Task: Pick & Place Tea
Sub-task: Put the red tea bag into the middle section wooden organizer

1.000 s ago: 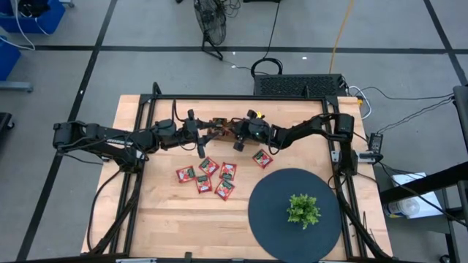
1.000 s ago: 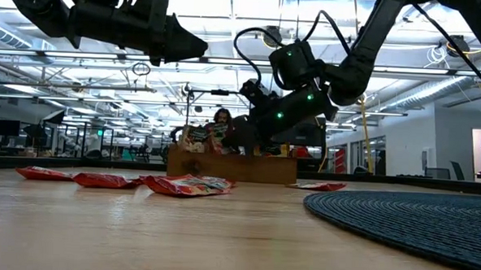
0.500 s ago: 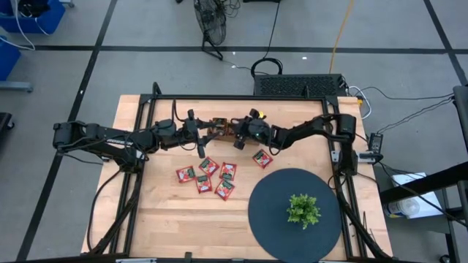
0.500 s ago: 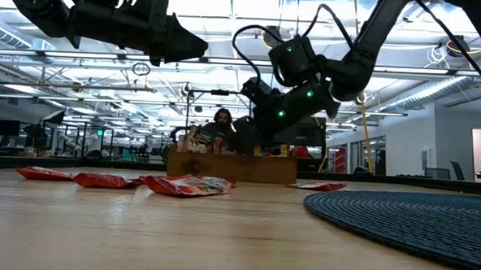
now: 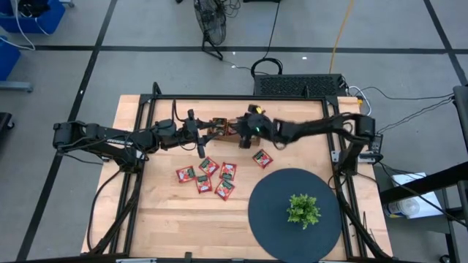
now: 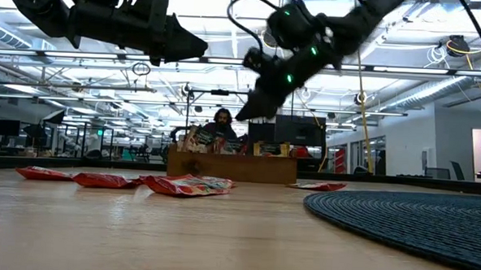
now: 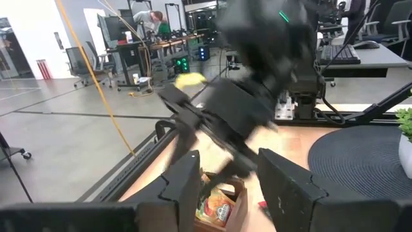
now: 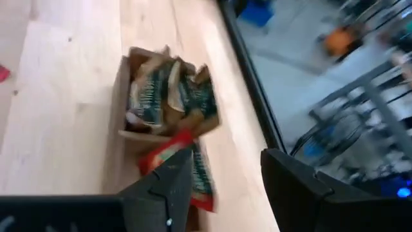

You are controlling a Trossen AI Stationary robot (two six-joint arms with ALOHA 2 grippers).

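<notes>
Several red tea sachets [image 5: 208,175] lie flat on the wooden table, and one more [image 5: 262,158] lies apart near the mat. In the low view they show as a low row [image 6: 108,180]. The brown wooden tray [image 5: 221,127] stands at the far side and holds grey-green sachets [image 8: 164,96] and a red one [image 8: 183,164]. My right gripper [image 8: 225,187] hangs open above the tray, high over it in the low view [image 6: 254,111]. My left gripper [image 5: 201,148] hovers open just left of the tray, above the table [image 7: 235,187].
A round dark mat [image 5: 270,219] with a small green plant [image 5: 303,210] covers the near right of the table. Bare wood lies at the near left [image 5: 161,226]. A black frame rail [image 5: 241,97] runs along the far edge. A person [image 6: 222,118] shows in the room behind.
My right gripper has risen from the tray's level to well above it and drawn slightly toward the far edge, while its arm has stretched out toward the table's right. The sachets on the table and my left arm have stayed put.
</notes>
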